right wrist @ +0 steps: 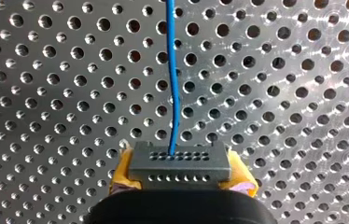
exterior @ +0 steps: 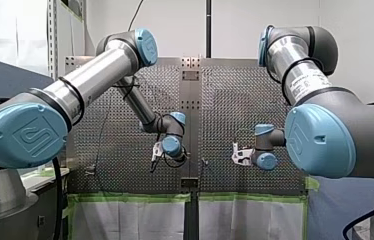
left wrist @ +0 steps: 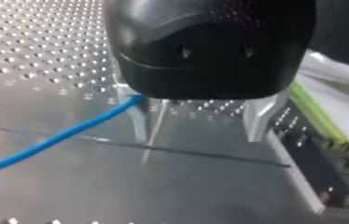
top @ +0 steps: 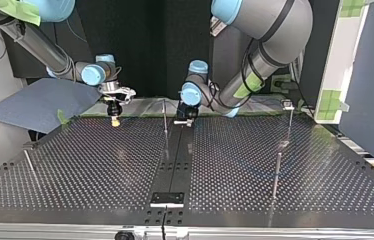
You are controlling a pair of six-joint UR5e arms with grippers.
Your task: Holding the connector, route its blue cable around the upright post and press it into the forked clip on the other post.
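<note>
while right fingers (right wrist: 120,172) clamp connector (right wrist: 180,163) (blue cable (right wrist: 173,84) attached), left fingers (left wrist: 256,116) spread wide; arm label (exterior: 307,82) unreadable.

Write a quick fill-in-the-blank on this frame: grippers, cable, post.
1. My right gripper is shut on the grey connector, clamping it between ___ pads.
2. The cable leaving the connector is ___ in colour.
3. My left gripper has its metal fingers ___, with a thin post standing between them.

Missing words: yellow; blue; open.
</note>
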